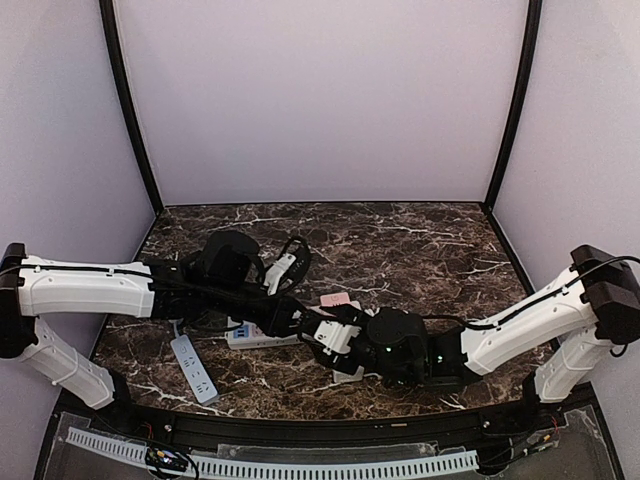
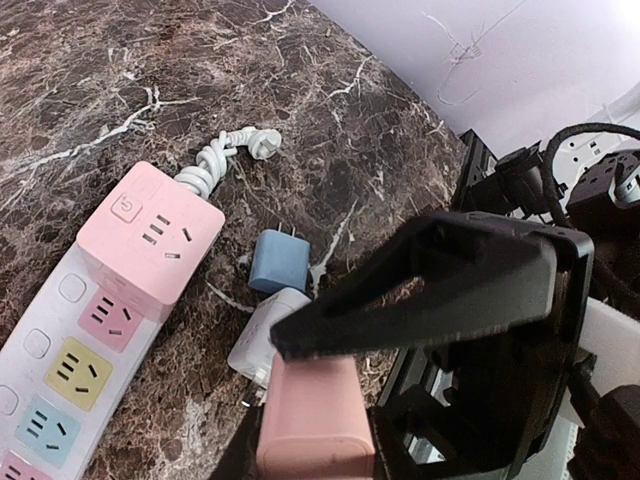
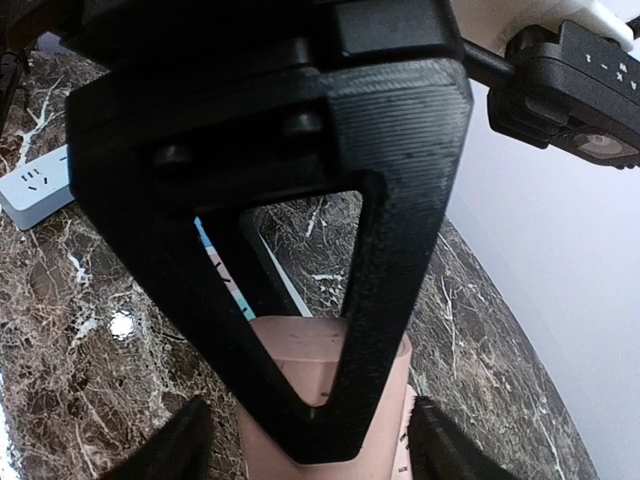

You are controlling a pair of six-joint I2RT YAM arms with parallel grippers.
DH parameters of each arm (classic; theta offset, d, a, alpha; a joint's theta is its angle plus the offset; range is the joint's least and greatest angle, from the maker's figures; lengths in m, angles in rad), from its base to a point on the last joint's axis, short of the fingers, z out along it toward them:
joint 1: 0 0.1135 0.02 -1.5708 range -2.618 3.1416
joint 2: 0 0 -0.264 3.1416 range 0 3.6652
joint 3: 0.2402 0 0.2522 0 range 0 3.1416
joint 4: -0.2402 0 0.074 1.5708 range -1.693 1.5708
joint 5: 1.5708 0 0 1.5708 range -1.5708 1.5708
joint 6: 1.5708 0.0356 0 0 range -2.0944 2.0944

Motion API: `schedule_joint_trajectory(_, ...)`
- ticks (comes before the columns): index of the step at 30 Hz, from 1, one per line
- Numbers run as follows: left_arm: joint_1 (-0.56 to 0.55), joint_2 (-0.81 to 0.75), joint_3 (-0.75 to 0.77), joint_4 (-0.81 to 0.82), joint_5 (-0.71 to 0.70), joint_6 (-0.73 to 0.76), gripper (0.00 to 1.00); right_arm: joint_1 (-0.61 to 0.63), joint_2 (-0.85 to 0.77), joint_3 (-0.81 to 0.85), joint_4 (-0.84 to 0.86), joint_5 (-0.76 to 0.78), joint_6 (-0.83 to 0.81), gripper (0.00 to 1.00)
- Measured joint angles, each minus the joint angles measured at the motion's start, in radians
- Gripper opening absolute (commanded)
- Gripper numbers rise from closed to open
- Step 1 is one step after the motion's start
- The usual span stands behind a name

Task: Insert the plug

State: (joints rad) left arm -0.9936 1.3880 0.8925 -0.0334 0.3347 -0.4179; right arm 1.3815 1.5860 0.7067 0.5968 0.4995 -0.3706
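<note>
A pink plug (image 2: 310, 420) sits between the fingers of my left gripper (image 2: 312, 445), which is shut on it well above the marble table. In the right wrist view the same plug (image 3: 300, 350) lies between the fingers of my right gripper (image 3: 310, 445), which stand apart with a gap on the left side. The left gripper's triangular finger (image 3: 390, 200) crosses in front. From above, the two grippers meet at mid-table, the left (image 1: 295, 322) and the right (image 1: 335, 335). The multicolour power strip (image 2: 70, 380) with a pink cube end (image 2: 150, 235) lies to the left.
A blue adapter (image 2: 280, 262) and a white adapter (image 2: 262, 335) lie loose beside the strip. A coiled white cable (image 2: 215, 160) leaves the pink cube. A second white power strip (image 1: 195, 368) lies near the front left. Walls enclose the table.
</note>
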Motion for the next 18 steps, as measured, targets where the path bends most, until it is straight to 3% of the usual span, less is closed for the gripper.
schedule_joint_trajectory(5, -0.004, -0.001, 0.000, -0.026, -0.013, 0.042, 0.01, 0.005, 0.000, -0.003, -0.002, -0.010, 0.023, 0.98)
schedule_joint_trajectory(18, -0.005, -0.051, 0.058, -0.193, -0.126, 0.127, 0.01, -0.080, -0.056, -0.027, -0.025, -0.064, 0.103, 0.99)
